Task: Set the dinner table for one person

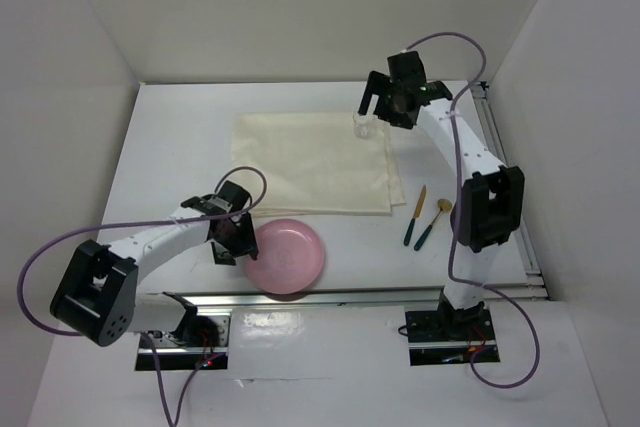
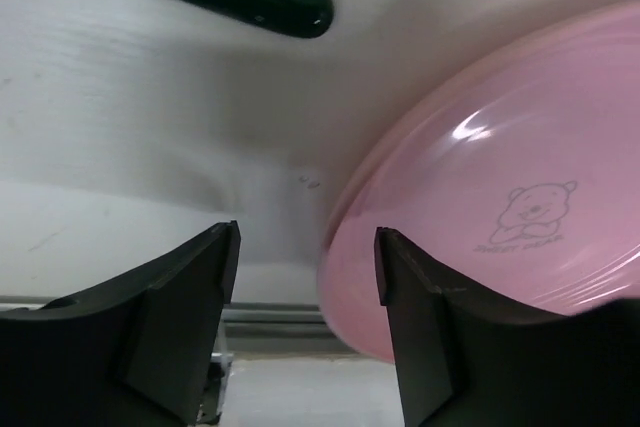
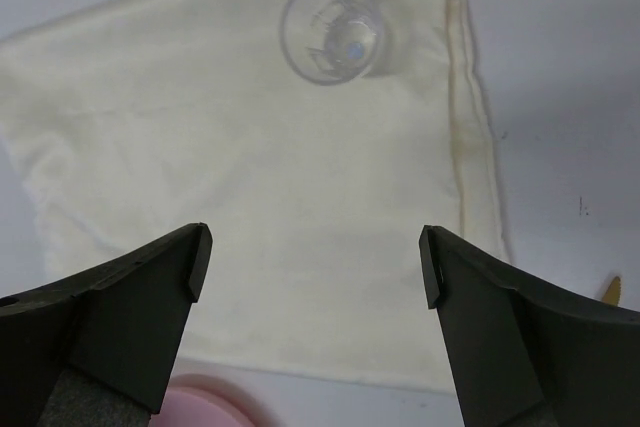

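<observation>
- Dinner table [image 1: 180, 147] is lying beneath both sets of jaws.
- Pink plate [image 2: 500, 197]: its rim is sitting just inside your left gripper [image 2: 307, 237], hard by the right finger. The jaws are standing parted, gripping nothing, so closing off-centre risks shoving it.
- Glass [image 3: 332, 29] is standing beyond your right gripper [image 3: 315, 237], which is gaping wide and empty. Careless reaching risks tipping it.

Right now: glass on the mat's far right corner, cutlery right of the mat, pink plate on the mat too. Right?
Not the plate: top external view shows it on the bare table, off the mat at its near edge. The glass on the mat's far right corner and cutlery right of it: correct.
</observation>
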### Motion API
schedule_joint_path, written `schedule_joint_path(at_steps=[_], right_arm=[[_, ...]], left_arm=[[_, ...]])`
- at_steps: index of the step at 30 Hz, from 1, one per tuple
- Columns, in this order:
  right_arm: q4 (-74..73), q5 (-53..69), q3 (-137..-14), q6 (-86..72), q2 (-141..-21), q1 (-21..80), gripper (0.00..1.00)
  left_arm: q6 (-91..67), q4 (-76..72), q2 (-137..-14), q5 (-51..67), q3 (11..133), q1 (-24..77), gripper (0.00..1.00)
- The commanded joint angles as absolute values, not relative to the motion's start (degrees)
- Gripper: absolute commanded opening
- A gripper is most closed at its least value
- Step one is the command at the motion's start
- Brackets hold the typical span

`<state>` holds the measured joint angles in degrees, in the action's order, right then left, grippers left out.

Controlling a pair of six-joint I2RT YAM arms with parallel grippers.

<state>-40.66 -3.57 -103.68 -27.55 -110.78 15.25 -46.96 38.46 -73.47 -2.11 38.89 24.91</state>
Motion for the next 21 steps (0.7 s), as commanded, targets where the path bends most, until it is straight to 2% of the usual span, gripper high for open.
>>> schedule_joint_path(at_steps=[1,2,4,5,6,8,11,16,21], right_arm=[[-36.56,-3.69,-100.03,-27.95,-102.93,16.26,0.99],[-36.56,-4.39,-99.41,-27.95,-101.79,16.26,0.99],[-36.56,-5.79,-97.65,-27.95,-98.62,16.26,0.99],[-36.56,-5.8,-97.65,-27.95,-97.74,16.26,0.99],[-36.56,-6.32,-96.95,-27.95,-96.17,15.74,0.99],[-37.18,-6.33,-96.42,-27.95,-94.93,14.51,0.99],[-38.75,-6.33,-95.8,-26.72,-93.6,13.97,0.99],[-39.29,-5.8,-86.52,-26.72,-89.66,11.08,0.97],[-41.48,-5.27,-75.78,-27.25,-85.26,6.42,0.88]], left_arm=[[-47.64,32.44,-76.27,0.61,38.94,25.84,0.68],[-47.64,31.91,-76.9,0.62,38.94,25.84,0.65],[-47.64,31.9,-78.13,0.62,39.55,27.06,0.35],[-48.16,31.9,-78.13,0.62,40.07,27.07,0.35],[-48.16,32.51,-78.13,0.62,40.08,27.68,0.17],[-48.16,35.05,-76.73,0.62,41.3,28.29,0.0],[-47.64,38.83,-72.87,0.62,45.08,28.92,0.0],[-45.62,44.82,-69.79,-3.06,56.48,28.92,0.0],[-42.99,44.83,-77.31,-4.22,68.89,28.92,0.0]])
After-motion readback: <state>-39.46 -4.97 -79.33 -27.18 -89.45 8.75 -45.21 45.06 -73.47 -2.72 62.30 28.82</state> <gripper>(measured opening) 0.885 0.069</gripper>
